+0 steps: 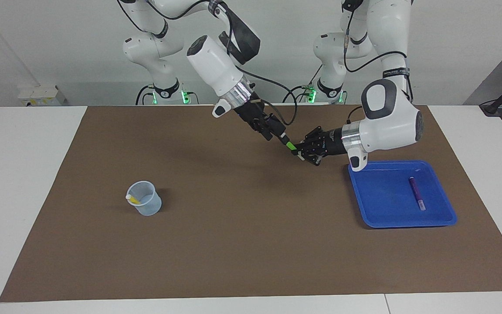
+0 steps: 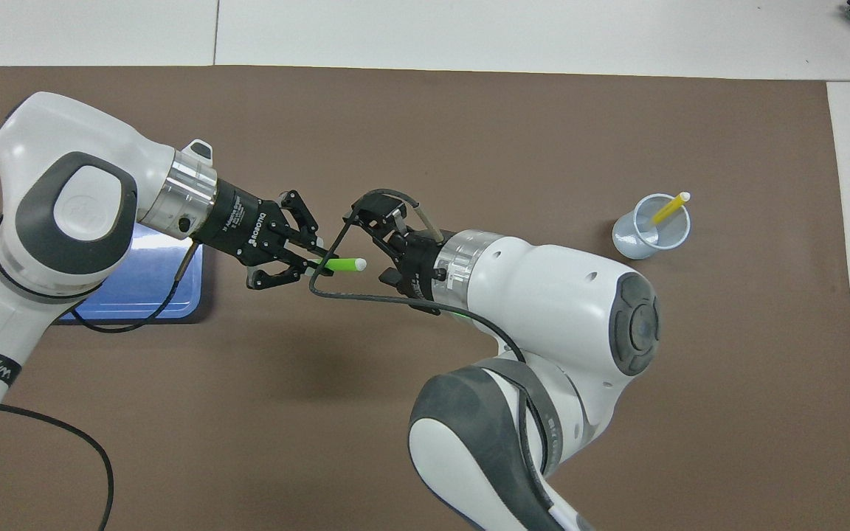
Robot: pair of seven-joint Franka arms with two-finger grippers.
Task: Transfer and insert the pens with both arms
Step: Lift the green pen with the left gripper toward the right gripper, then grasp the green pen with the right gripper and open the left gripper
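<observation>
My left gripper (image 1: 300, 153) (image 2: 314, 262) is shut on the bright green pen (image 1: 290, 145) (image 2: 342, 264) and holds it tilted in the air over the brown mat. The pen's whitish cap points at my right gripper (image 1: 282, 137) (image 2: 382, 247), which is open and faces it, with the cap just short of its fingers. The yellow pen (image 1: 133, 199) (image 2: 670, 209) stands tilted in a clear cup (image 1: 146, 206) (image 2: 639, 240). The purple pen (image 1: 417, 193) lies in a blue tray (image 1: 364, 209). The left arm hides it in the overhead view.
The cup stands toward the right arm's end of the brown mat (image 1: 251, 244), the tray (image 2: 152, 302) toward the left arm's end. A black cable loop (image 2: 322, 284) hangs from the right wrist close to the green pen.
</observation>
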